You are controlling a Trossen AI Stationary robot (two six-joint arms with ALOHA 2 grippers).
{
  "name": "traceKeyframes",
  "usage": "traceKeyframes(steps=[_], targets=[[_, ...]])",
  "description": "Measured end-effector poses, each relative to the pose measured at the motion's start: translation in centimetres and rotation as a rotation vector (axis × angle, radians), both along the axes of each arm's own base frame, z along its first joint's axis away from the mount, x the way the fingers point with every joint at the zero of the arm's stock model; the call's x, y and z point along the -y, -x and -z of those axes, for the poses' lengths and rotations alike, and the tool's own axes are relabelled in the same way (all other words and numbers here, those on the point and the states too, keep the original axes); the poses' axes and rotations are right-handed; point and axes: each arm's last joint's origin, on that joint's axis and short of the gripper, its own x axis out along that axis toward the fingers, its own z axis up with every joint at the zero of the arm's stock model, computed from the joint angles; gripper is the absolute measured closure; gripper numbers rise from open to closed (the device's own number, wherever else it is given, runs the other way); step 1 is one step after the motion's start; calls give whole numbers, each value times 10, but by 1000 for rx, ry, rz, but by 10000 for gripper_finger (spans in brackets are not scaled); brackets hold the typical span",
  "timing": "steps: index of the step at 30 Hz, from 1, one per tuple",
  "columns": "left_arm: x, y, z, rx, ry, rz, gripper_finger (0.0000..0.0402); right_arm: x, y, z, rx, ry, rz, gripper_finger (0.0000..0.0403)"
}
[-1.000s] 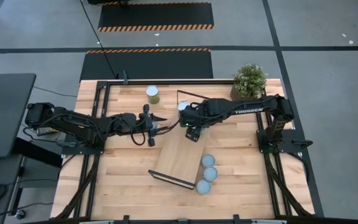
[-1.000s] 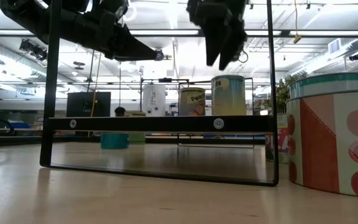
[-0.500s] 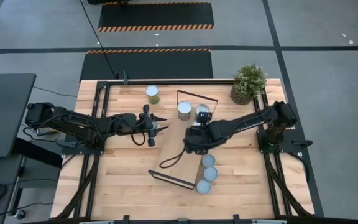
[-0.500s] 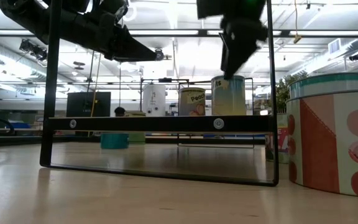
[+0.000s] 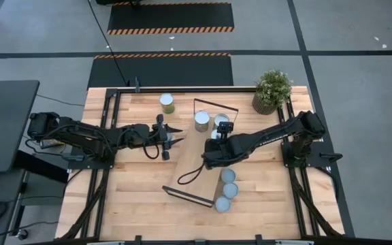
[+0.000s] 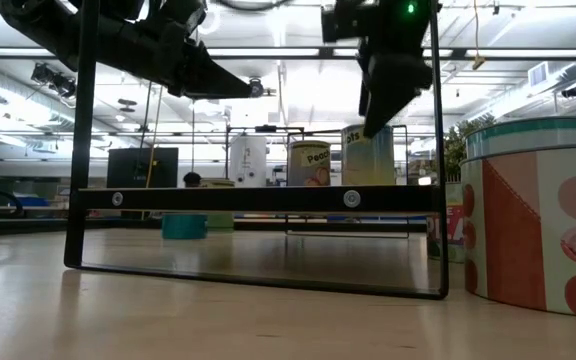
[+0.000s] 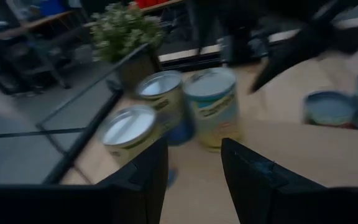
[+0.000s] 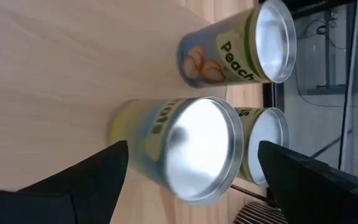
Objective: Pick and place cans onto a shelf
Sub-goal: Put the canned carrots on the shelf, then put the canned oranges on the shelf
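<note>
The shelf (image 5: 197, 167) is a light-wood board standing on black wire frames (image 6: 258, 240), slanting across the table's middle. Three cans stand on its far end (image 5: 202, 121) (image 5: 221, 122) (image 8: 185, 149); the low view shows two of them (image 6: 368, 155) (image 6: 310, 163). My right gripper (image 5: 218, 141) hovers open just on the near side of these cans and above them (image 6: 373, 115), rolled on its side, its fingers (image 8: 55, 186) either side of the nearest can without touching it. My left gripper (image 5: 169, 136) hovers open left of the shelf (image 7: 194, 180).
Three more cans stand in a row on the table right of the shelf's near end (image 5: 228, 176) (image 5: 231, 190) (image 5: 222, 203). One green-sided can (image 5: 167, 103) stands near the far edge. A potted plant (image 5: 273, 88) is at the far right corner.
My right gripper has drawn back from over the shelf's far end toward the table's near edge, so the cans standing there now show in the high view. My left arm has kept still.
</note>
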Motion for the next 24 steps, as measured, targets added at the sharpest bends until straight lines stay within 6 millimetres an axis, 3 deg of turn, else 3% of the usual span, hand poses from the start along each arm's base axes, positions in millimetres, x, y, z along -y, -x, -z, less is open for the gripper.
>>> traceKeyframes(steps=[7, 18, 24], targets=[[-19, 0, 8, -40, -33, -286, 246, -18, 30, -16, 81, 11, 12, 36], [-92, 17, 20, -59, 167, -451, 244, -22, 98, -10, 310, -103, 35, 36], [-106, 36, 41, -270, 275, -574, 186, -17, 120, 4, 377, -140, 45, 36]])
